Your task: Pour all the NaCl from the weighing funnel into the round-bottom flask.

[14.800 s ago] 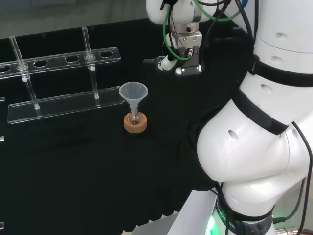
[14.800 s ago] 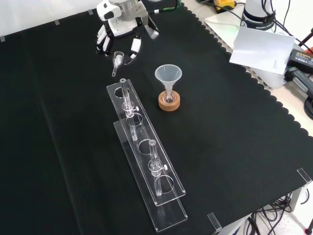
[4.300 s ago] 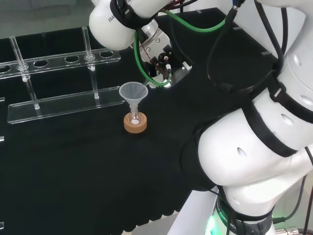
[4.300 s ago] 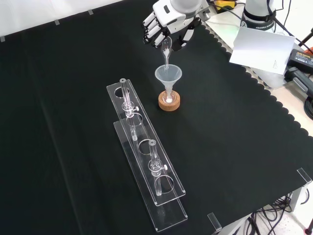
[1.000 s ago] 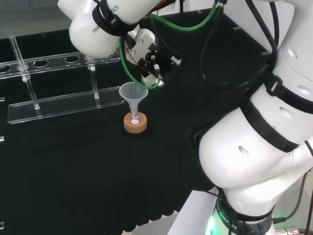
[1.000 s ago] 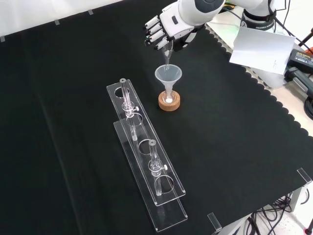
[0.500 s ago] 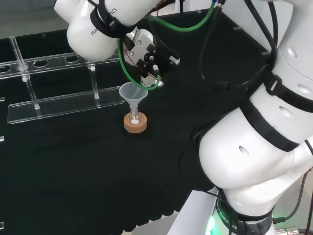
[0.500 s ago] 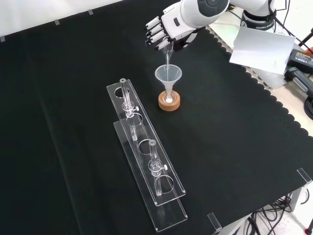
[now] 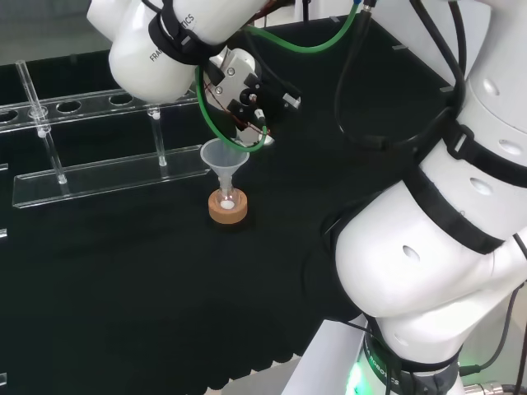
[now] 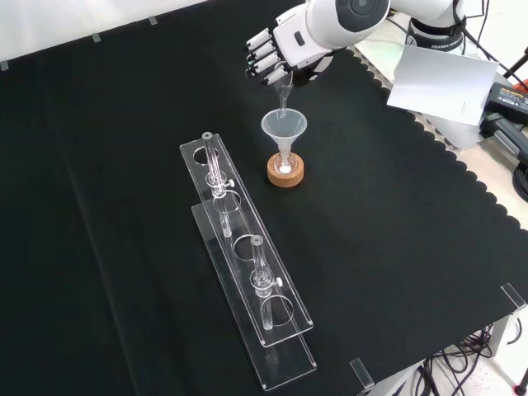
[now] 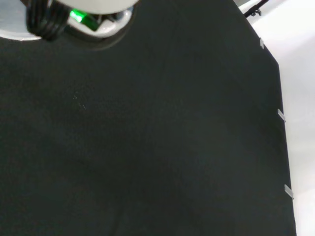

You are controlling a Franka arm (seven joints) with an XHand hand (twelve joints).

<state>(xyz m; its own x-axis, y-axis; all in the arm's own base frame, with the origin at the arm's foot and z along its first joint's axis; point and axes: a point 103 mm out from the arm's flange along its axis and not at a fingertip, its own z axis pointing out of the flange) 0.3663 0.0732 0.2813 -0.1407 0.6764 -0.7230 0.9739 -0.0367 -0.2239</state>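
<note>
In the front view my hand (image 10: 285, 45) hangs over the clear cone funnel (image 10: 284, 125), fingers curled on the small clear weighing funnel (image 10: 284, 92). The weighing funnel is tipped steeply, spout down, just above the cone's mouth. The cone funnel sits in the neck of the small round-bottom flask (image 10: 285, 165), which rests on a cork ring (image 10: 285, 176). White powder lies in the flask's bottom. In the head view the hand (image 9: 247, 92) is partly behind the arm's link, just above the cone funnel (image 9: 224, 156) and cork ring (image 9: 227, 211).
A clear two-tier rack (image 10: 247, 272) with two glass tubes lies on the cloth in front of the flask; in the head view the rack (image 9: 107, 173) stands to the left. White paper (image 10: 445, 82) lies off the cloth's scalloped edge at the front view's right.
Since the earliest frames the hand carried the weighing funnel over the cone funnel and tipped it; white powder now lies in the flask. In the last second the hand only shifted slightly.
</note>
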